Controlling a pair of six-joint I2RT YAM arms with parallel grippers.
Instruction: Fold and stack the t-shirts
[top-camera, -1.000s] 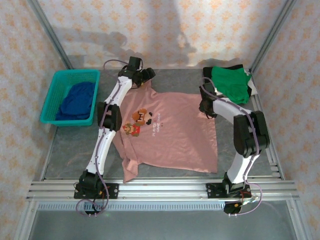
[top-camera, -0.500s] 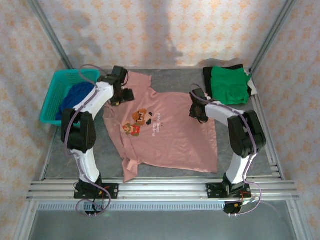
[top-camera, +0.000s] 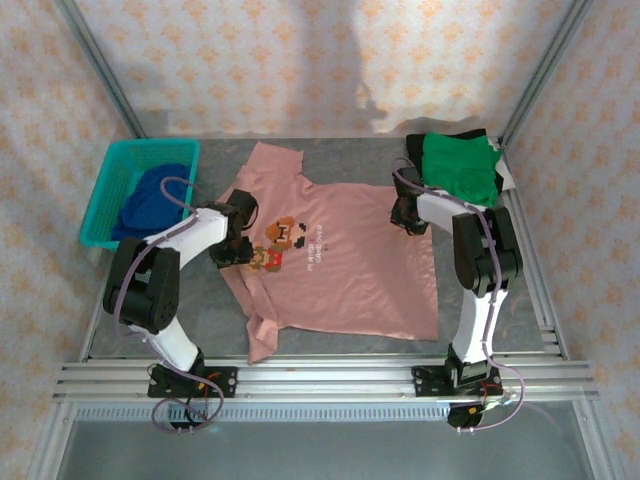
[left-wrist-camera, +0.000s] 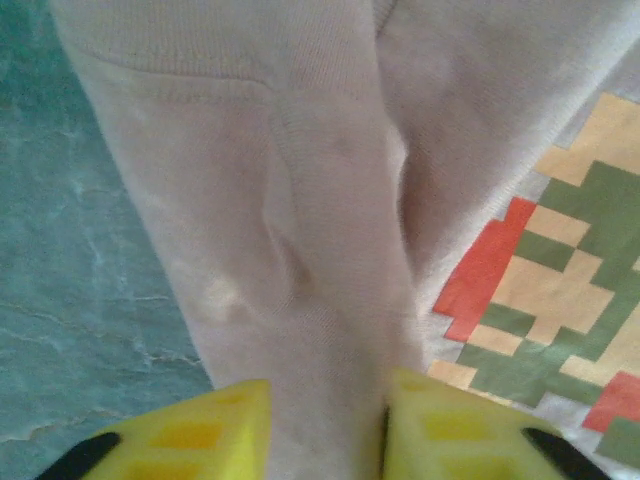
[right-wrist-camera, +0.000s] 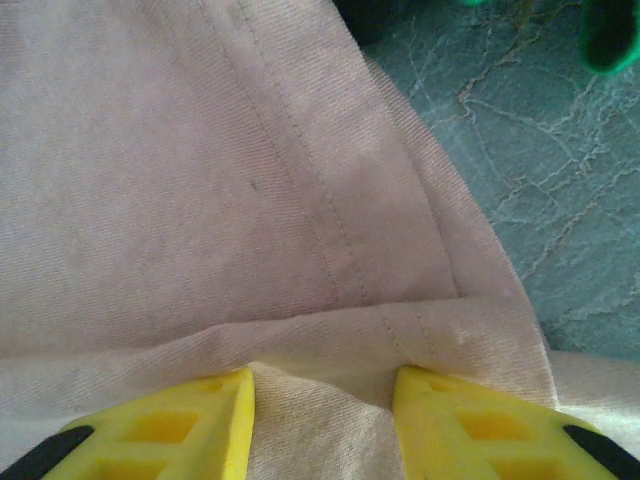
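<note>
Pink tee (top-camera: 340, 270) lay spread face-up mid-counter (top-camera: 150, 300), graphic showing. Left end effector (left-wrist-camera: 325, 430) was closing on a bunched fold at tee's left edge, right beside graphic, fabric loose between both yellow fingers. Right end effector (right-wrist-camera: 320, 410) sat part open at hemmed fold at tee's far right sleeve, near green tee (top-camera: 458, 168). Green tee sat folded in far right corner. Blue tee (top-camera: 155, 198) lay crumpled in basket (top-camera: 110, 175), far left.

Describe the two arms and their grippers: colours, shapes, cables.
Both arms have white tubular links joined by bulky black joints: the left arm, the right arm. A thin greyish cable loops along each, gathering at the black bases. The left gripper and right gripper have yellow moulded fingers with recessed pockets and black patches.
</note>
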